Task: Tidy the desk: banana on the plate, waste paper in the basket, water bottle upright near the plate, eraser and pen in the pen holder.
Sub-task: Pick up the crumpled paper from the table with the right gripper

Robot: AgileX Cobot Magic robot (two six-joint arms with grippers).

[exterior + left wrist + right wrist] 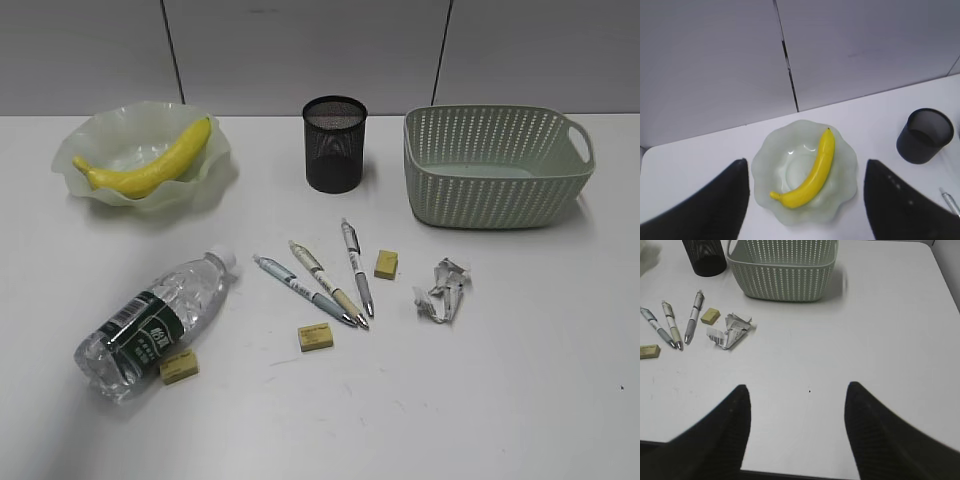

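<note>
The left gripper (805, 200) hangs above the plate (842, 187) with its jaws wide apart and nothing between them. The banana (812, 175) lies inside the plate. The right gripper (797, 430) also has its jaws apart and holds nothing, over a bare part of the desk (880, 340). Further from it, the waste paper (731, 330) lies in front of the basket (782, 277). Three pens (320, 275) lie side by side before the pen holder (335, 143), with one eraser (386, 264) just beside them and another eraser (315, 337) near their tips. The water bottle (155, 325) lies on its side, a third eraser (179, 367) touching it
</note>
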